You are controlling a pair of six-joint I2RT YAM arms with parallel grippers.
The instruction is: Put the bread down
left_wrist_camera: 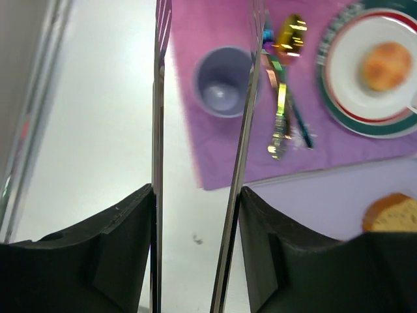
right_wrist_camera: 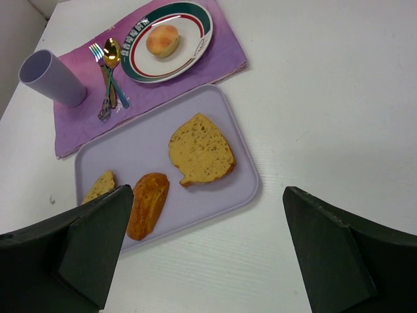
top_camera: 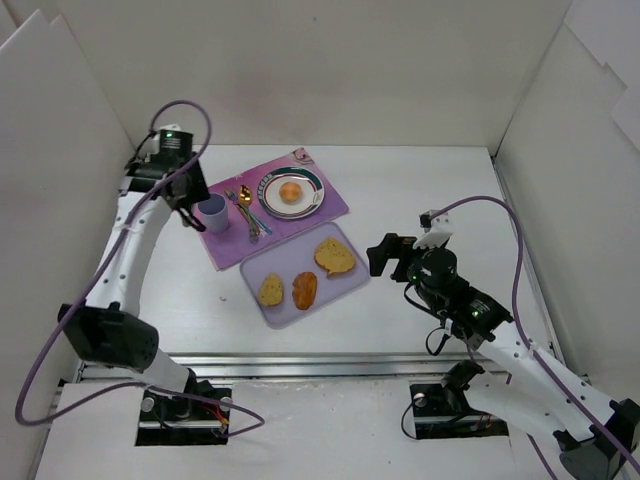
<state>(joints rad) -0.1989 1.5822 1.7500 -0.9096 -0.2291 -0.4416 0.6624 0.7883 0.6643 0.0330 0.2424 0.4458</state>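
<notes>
The bread, a small round orange-tan bun, lies in the middle of a white plate with a green and red rim on a purple placemat. It also shows in the left wrist view and in the right wrist view. My left gripper hovers left of the placemat beside a lilac cup; its jaws are apart with nothing between them. My right gripper is wide open and empty, just right of the lavender tray.
The tray holds a golden toast slice, an oval brown piece and a small slice. A fork and spoon lie between cup and plate. White walls enclose the table on three sides.
</notes>
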